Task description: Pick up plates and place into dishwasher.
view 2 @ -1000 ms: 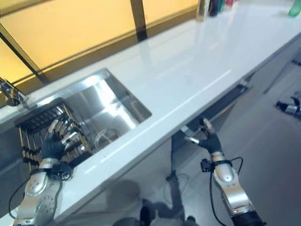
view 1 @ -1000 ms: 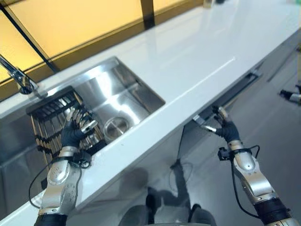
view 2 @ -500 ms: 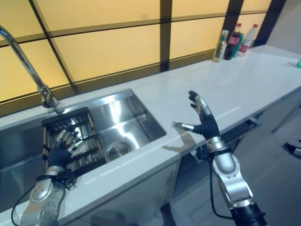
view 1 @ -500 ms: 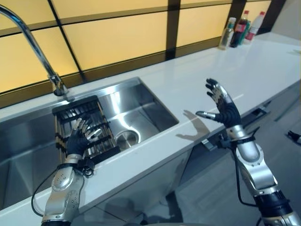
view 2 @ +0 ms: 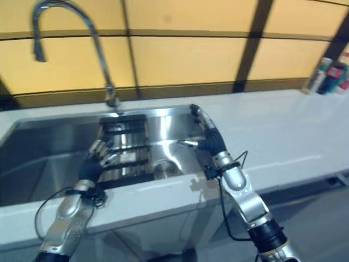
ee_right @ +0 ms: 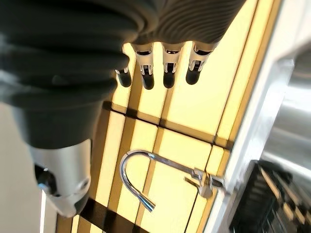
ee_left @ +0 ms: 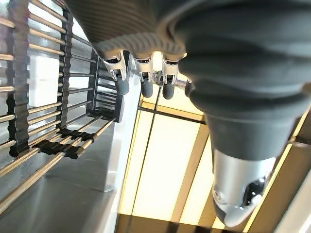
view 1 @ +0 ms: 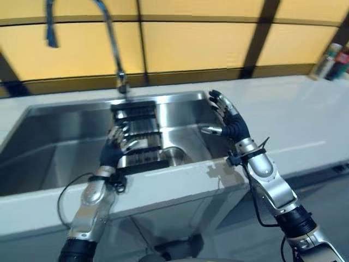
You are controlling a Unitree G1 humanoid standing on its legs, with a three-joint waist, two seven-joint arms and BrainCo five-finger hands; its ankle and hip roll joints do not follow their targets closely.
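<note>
The white desk runs across the head views from 9 to 3 o'clock, with a steel sink sunk into it at centre-left. A dark wire rack sits in the sink's right part, below a curved tap that rises at 11 o'clock behind the basin. A few bottles stand on the desk at 2 o'clock, against the yellow-panelled wall.

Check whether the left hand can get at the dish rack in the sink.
Probably yes: the left hand hovers open right over the black dish rack in the sink, with nothing between them.
</note>
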